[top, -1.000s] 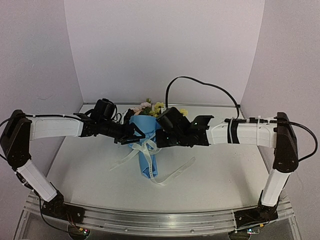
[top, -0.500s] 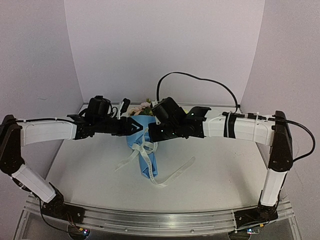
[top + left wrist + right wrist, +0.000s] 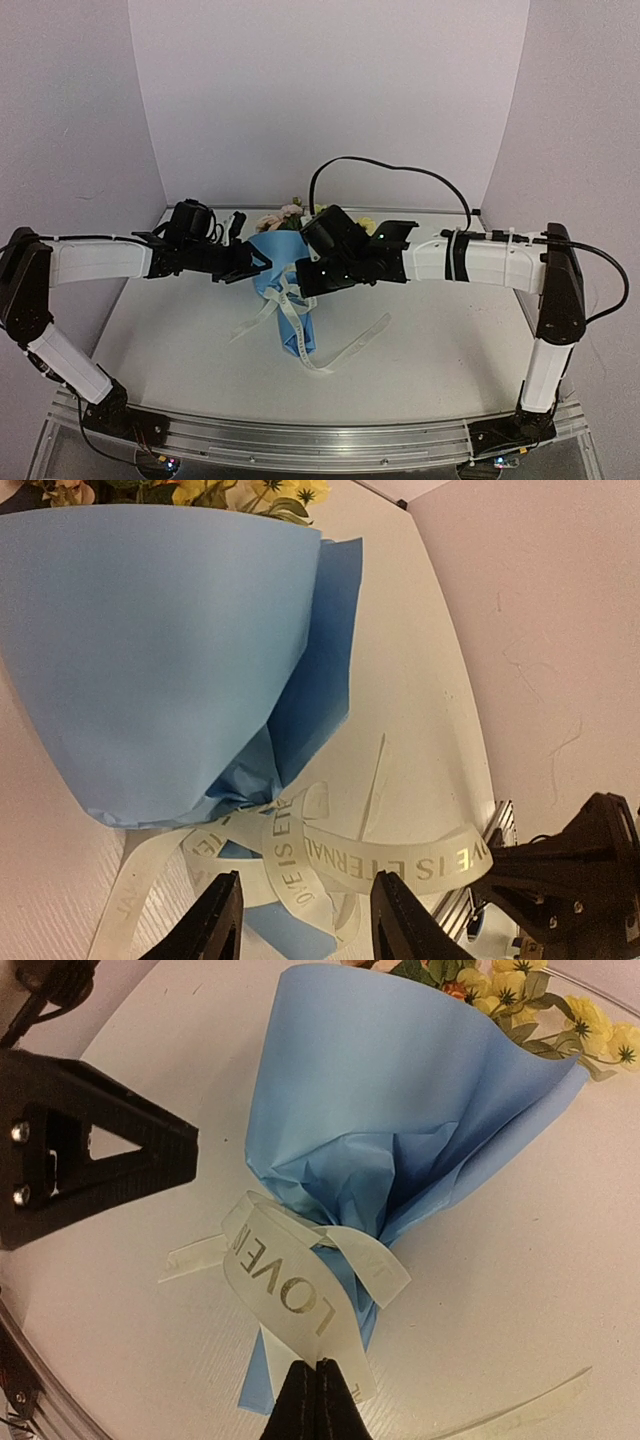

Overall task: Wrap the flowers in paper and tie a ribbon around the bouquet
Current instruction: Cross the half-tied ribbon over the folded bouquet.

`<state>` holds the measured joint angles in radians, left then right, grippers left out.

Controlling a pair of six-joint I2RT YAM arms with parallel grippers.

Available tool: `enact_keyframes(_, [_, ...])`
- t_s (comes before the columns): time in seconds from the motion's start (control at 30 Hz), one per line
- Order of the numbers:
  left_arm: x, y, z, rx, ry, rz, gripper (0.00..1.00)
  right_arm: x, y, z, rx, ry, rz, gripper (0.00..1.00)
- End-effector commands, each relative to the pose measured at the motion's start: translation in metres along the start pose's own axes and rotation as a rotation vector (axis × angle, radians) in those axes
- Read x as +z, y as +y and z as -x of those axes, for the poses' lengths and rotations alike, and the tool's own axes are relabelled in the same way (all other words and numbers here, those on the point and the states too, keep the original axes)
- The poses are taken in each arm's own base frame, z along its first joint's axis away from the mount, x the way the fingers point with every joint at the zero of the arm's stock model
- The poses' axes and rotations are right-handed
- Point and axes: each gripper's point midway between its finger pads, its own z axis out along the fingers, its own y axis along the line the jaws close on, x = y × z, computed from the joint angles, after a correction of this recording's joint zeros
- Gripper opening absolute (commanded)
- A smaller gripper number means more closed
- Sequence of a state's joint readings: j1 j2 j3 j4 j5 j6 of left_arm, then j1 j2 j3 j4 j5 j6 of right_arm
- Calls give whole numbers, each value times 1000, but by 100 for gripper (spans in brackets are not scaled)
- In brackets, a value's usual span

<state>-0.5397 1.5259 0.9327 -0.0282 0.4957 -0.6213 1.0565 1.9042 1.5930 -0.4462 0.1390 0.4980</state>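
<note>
Cream ribbon (image 3: 290,1300) circles the blue bouquet (image 3: 380,1090); the right gripper (image 3: 318,1370), closed, apparently pinches its loop; the left gripper (image 3: 305,885) stands parted beside it.

- Left arm (image 3: 100,258): upper link rises from the base, and the forearm reaches inward, roughly level.
- Left claw (image 3: 305,920): jaws partly parted, pointing toward the centre.
- Right arm (image 3: 480,262): mirrors the left, with its forearm level and extended inward.
- Right claw (image 3: 318,1395): fingers pressed together, pinching the ribbon (image 3: 285,1295) at their tips.
- The claws face each other, near but apart.
</note>
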Motion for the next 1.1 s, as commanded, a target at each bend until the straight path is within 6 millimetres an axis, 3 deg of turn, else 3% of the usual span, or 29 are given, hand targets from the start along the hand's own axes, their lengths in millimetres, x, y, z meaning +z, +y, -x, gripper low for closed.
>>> enact_keyframes(0.0, [-16,-35,-10,181,-20,-49,48,-5,12,18,0,-41,25,0])
enact_keyframes(0.27, [-25,-47,-1,397,-137,48,49,-6,24,29,-27,-49,58,0])
enact_keyframes(0.37, [-16,-42,-2,441,-104,111,48,-6,26,29,-31,-43,65,0])
enact_keyframes(0.67, [1,-58,-1,526,-74,87,51,-1,31,30,-32,-35,78,0])
enact_keyframes(0.77, [10,-50,-4,527,-40,117,50,-1,31,31,-32,-38,78,0])
enact_keyframes(1.07, [16,-59,-12,540,-24,91,50,0,28,33,-26,-47,55,0])
